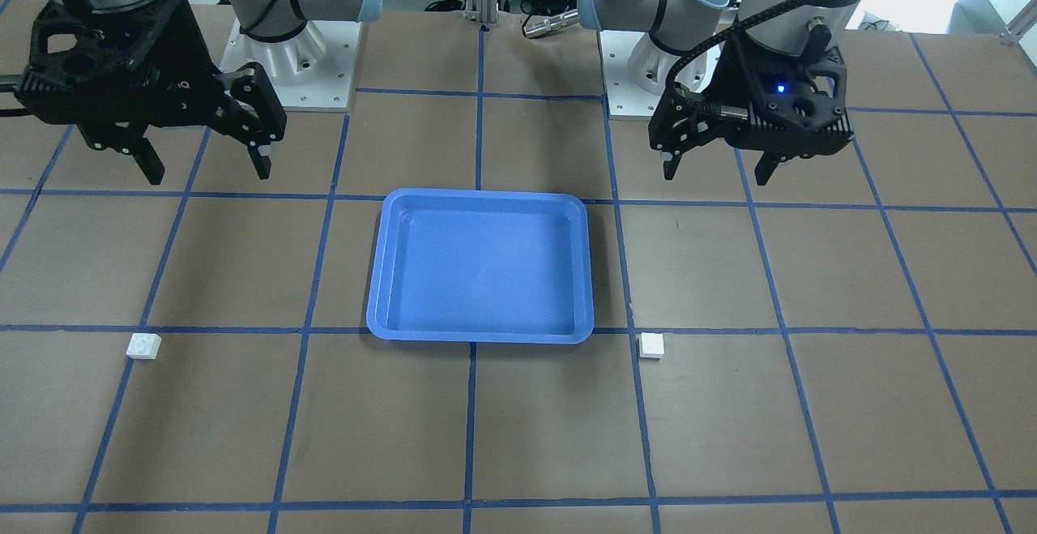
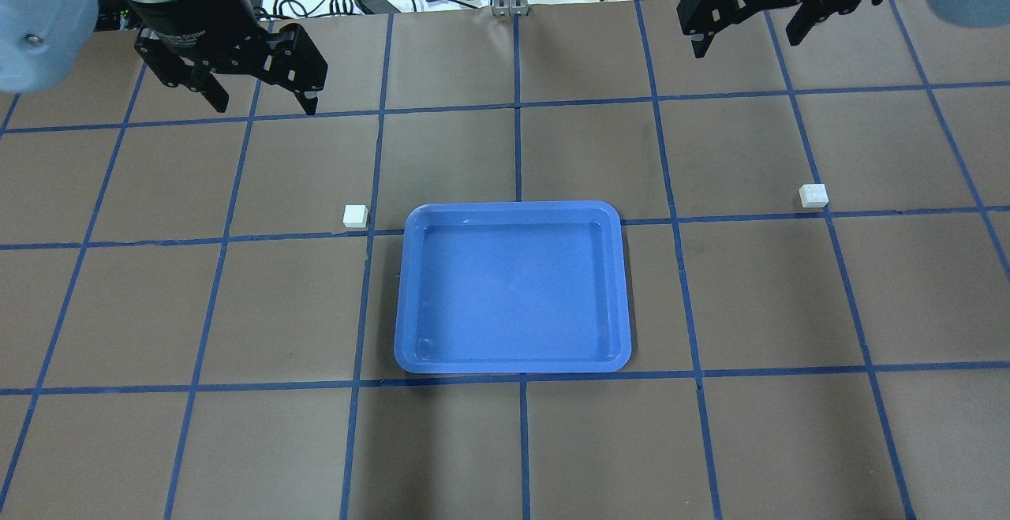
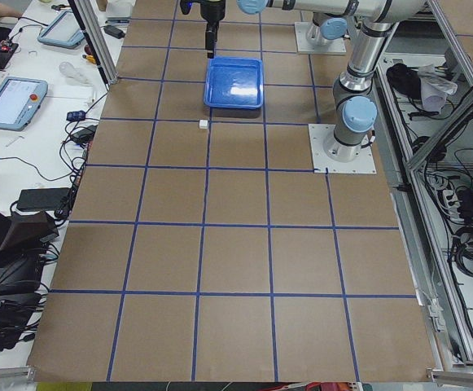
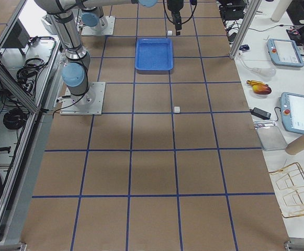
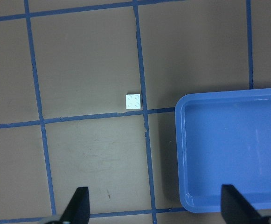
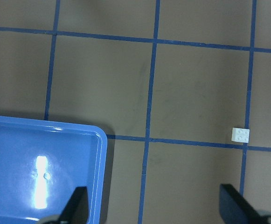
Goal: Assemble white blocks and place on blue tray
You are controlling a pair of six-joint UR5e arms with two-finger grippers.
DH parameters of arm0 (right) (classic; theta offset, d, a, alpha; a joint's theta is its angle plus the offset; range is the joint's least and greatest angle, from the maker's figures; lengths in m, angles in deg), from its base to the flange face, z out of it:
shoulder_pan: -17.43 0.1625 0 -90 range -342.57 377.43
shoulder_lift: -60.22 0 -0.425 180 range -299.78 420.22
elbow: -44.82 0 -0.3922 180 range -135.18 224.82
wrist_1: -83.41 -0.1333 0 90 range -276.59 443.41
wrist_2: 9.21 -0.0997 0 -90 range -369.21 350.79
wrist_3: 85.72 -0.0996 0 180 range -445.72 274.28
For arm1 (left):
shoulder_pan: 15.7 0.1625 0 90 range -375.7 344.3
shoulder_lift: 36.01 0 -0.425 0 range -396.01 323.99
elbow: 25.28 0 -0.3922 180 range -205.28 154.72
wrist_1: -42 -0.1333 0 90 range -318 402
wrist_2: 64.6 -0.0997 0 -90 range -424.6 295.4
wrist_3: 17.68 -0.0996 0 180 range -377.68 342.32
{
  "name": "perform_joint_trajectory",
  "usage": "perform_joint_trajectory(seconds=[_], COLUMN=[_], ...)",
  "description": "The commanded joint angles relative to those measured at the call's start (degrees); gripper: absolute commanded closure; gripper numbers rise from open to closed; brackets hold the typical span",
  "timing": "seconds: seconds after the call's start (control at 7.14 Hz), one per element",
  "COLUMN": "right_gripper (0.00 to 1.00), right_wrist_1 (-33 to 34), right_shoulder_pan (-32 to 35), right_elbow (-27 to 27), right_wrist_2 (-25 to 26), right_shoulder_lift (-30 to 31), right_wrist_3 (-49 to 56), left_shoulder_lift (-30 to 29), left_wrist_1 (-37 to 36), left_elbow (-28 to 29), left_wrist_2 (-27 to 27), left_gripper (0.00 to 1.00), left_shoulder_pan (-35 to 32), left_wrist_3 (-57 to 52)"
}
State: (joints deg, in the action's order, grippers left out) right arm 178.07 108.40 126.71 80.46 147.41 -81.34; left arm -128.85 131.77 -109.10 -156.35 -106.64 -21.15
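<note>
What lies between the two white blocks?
In the overhead view, the far rim of the tray sits between the left block and right block; otherwise bare table.

Legible markings: none.
Overhead view, upper right of the frame: the black body of the right gripper point(image 2: 746, 43), clipped by the top edge, shows no readable lettering. Same view, upper left: a faint line of pale print on the black body of the left gripper point(image 2: 264, 103) is too small to read. Side views: the touch-screen pendants point(image 4: 299, 111) on the benches show coloured graphics, but no characters can be made out.
</note>
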Motion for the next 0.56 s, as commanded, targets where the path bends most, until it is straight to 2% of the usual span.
perform_joint_trajectory(seconds=[0.0, 0.42], right_gripper=[0.0, 0.0], right_wrist_1=[0.0, 0.0], right_shoulder_pan=[0.0, 0.0], right_elbow=[0.0, 0.0], right_wrist_2=[0.1, 0.2], right_shoulder_lift=[0.0, 0.0], right_wrist_3=[0.0, 0.1], left_shoulder_lift=[0.2, 0.3], left_wrist_1=[0.0, 0.6], left_elbow=[-0.4, -0.6], left_wrist_2=[-0.1, 0.1], left_gripper=[0.0, 0.0], left_shoulder_pan=[0.0, -0.4], left_wrist_3=[0.0, 0.0])
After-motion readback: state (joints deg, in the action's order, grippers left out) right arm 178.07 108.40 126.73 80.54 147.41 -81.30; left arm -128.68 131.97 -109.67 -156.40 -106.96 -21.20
